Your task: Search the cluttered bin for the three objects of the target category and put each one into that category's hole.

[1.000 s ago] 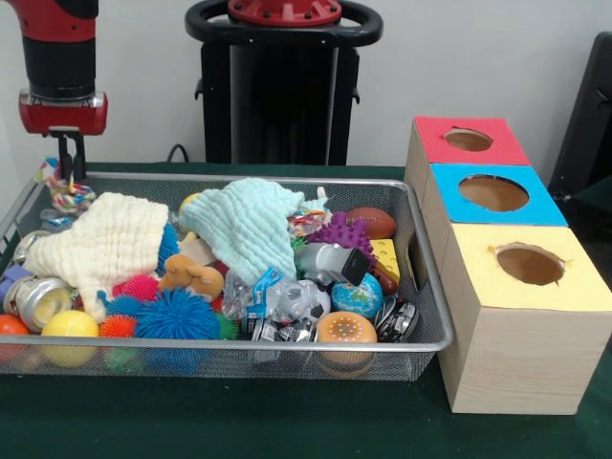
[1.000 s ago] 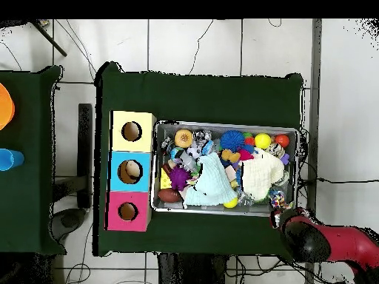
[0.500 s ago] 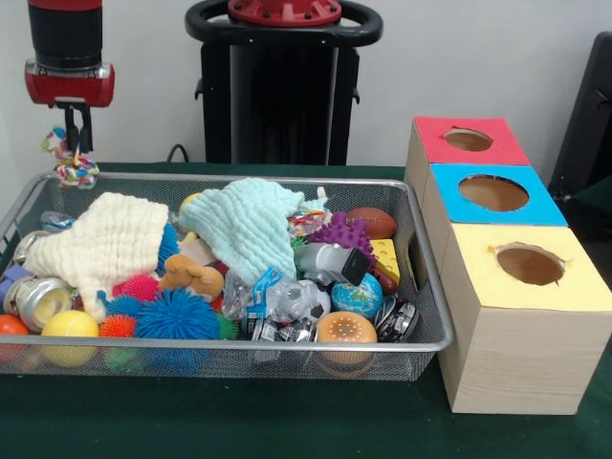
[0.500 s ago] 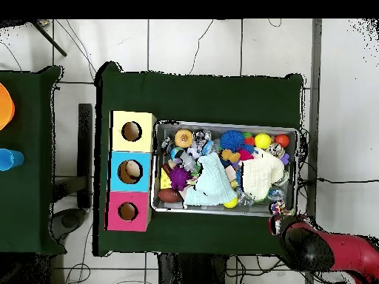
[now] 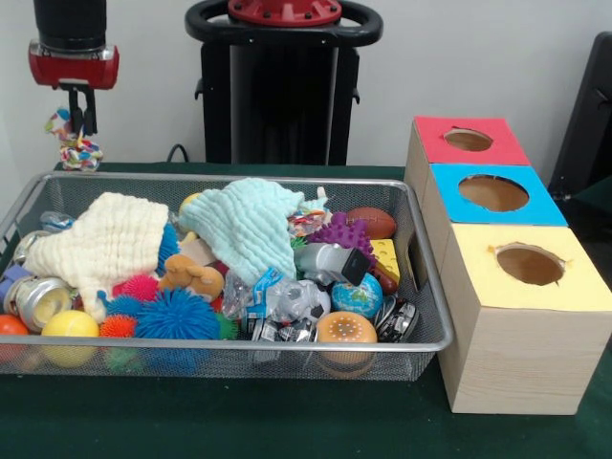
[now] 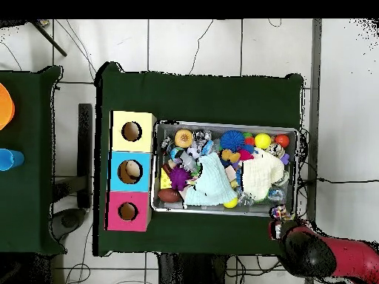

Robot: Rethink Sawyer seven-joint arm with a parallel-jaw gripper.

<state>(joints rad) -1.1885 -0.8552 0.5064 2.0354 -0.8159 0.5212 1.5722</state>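
The tool grips a confetti piece above the bin's far-left corner, the yellow box's hole far right, nearer the camera.

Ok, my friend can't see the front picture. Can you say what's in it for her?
The red and black robot gripper hangs above the wire bin's far left corner, holding a crinkly multicolour piece in the air. The bin is full of toys and cloths. Beside it stand three wooden boxes with holes, the yellow-topped box nearest.
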